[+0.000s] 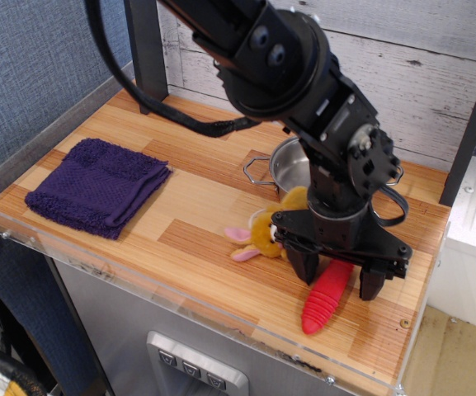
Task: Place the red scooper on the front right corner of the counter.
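The red scooper point(326, 299) lies on the striped wooden counter point(196, 198) near its front right corner. Only its ribbed red handle shows, pointing toward the front edge; its metal bowl is hidden under the gripper. My gripper point(336, 277) is directly above the handle's upper end. Its two black fingers point(303, 266) are spread wider than the handle, one on each side, so it is open and no longer clamps the scooper.
A yellow plush toy with pink ears point(262, 235) lies just left of the gripper. A silver pot point(291, 167) stands behind it. A folded purple towel point(97, 186) lies at the left. A dark post point(147, 58) stands at the back left.
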{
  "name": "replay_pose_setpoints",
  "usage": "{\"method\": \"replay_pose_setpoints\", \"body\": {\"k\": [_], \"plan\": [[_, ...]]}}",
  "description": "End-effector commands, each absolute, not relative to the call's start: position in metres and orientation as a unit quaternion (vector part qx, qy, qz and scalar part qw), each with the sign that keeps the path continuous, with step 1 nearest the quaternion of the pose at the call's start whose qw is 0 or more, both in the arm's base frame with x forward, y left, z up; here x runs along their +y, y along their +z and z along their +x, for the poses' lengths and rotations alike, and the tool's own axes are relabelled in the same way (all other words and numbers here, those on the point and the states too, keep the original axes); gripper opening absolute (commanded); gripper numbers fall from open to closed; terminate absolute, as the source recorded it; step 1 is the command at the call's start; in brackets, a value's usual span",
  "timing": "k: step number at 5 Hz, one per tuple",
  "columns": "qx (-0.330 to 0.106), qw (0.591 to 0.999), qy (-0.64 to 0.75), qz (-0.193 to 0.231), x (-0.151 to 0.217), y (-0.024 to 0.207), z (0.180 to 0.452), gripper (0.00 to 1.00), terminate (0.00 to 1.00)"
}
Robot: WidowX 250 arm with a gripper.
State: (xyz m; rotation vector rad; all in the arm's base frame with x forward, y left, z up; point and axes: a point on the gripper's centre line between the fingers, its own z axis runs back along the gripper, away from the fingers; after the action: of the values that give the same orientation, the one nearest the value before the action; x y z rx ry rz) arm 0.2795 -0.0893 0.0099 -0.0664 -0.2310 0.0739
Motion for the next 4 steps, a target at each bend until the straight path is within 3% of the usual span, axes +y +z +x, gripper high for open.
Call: {"method": "replay_pose_setpoints", "body": {"k": [1,4], "plan": [[-0.14,0.988,0.05,-0.053,-0.07,0.04,0.285,1.0,0.0],[-0.22,0.965,0.104,-0.102,-0.046,0.153,0.283,1.0,0.0]]}}
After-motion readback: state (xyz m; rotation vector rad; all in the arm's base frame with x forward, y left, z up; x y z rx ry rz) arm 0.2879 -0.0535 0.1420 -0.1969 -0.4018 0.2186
